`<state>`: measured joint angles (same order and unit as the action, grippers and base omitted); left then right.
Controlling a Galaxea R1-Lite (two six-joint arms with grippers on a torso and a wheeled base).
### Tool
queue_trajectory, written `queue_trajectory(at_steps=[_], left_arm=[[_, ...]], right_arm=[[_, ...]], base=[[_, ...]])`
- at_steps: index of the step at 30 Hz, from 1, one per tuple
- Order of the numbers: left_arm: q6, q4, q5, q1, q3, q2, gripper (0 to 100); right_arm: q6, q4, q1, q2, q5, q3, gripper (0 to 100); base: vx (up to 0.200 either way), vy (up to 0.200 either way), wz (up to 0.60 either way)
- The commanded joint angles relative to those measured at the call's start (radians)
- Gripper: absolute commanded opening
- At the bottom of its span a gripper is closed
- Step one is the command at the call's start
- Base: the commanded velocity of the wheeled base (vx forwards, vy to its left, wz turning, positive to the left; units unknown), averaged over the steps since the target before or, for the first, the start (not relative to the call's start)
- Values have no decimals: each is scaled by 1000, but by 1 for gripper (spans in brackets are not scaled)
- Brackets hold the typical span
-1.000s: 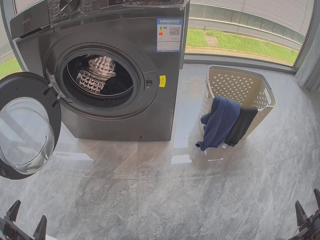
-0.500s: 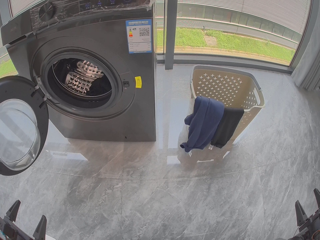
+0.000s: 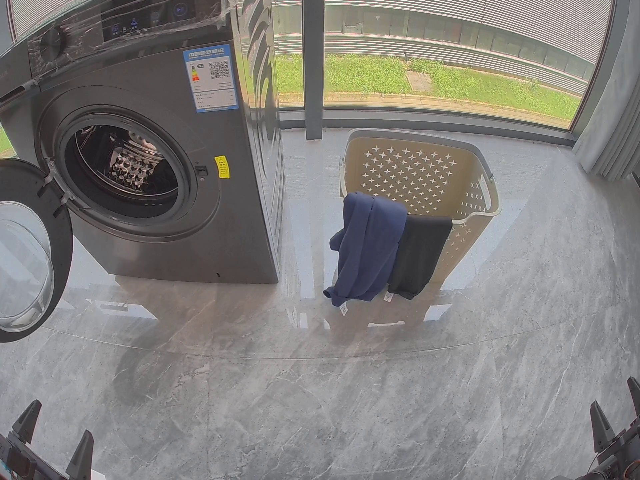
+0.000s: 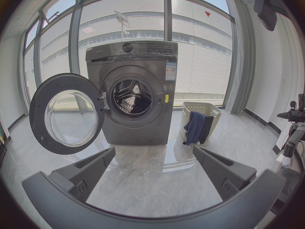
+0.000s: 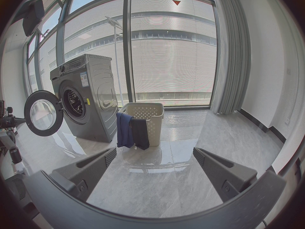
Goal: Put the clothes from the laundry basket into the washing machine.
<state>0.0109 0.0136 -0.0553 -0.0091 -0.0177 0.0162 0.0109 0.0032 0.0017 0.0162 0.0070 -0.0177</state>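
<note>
Over the last second the whole head view has slid towards the robot's right, so the camera has moved sideways and the things themselves have not shifted. The washer (image 3: 153, 168) now sits far over on the view's left with its side panel showing, where a second ago it faced the camera squarely. Its round door (image 3: 27, 261) hangs wide open on the washer's left side, and the drum (image 3: 127, 168) is open to view, with something dark lying low inside it in the left wrist view. The basket (image 3: 413, 175) stands on the floor (image 3: 333, 395) to the right of the washer, near it but apart, in front of the window (image 3: 433, 35), just as before. A blue garment (image 3: 367, 248) and a black garment (image 3: 417, 255) are draped side by side over the basket's front rim, the blue one nearer the washer, and they hang as they did in the earlier frames. The left gripper (image 3: 57, 428) and right gripper (image 3: 613, 398) are low and well in front of the washer, carried to the right along with the robot, each with its fingers spread wide and holding nothing.
</note>
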Motion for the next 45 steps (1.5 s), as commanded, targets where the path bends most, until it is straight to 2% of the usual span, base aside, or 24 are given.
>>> queue_trajectory(at_steps=[1, 6, 24, 33, 45], left_arm=[[0, 0, 0, 0, 12, -9, 100], [0, 0, 0, 0, 12, -9, 100], [-2, 0, 2, 0, 12, -9, 100], [-2, 0, 0, 0, 12, -9, 100], [-2, 0, 0, 0, 12, -9, 100]], right_arm=[[-2, 0, -2, -16, 1, 16, 100], [-3, 1, -2, -16, 4, 16, 100], [-5, 3, -2, -16, 5, 15, 100], [-5, 1, -2, -16, 5, 15, 100], [-5, 3, -2, -16, 5, 15, 100]], base=[[0, -200, 0], [0, 0, 0], [200, 0, 0], [0, 0, 0], [0, -200, 0]])
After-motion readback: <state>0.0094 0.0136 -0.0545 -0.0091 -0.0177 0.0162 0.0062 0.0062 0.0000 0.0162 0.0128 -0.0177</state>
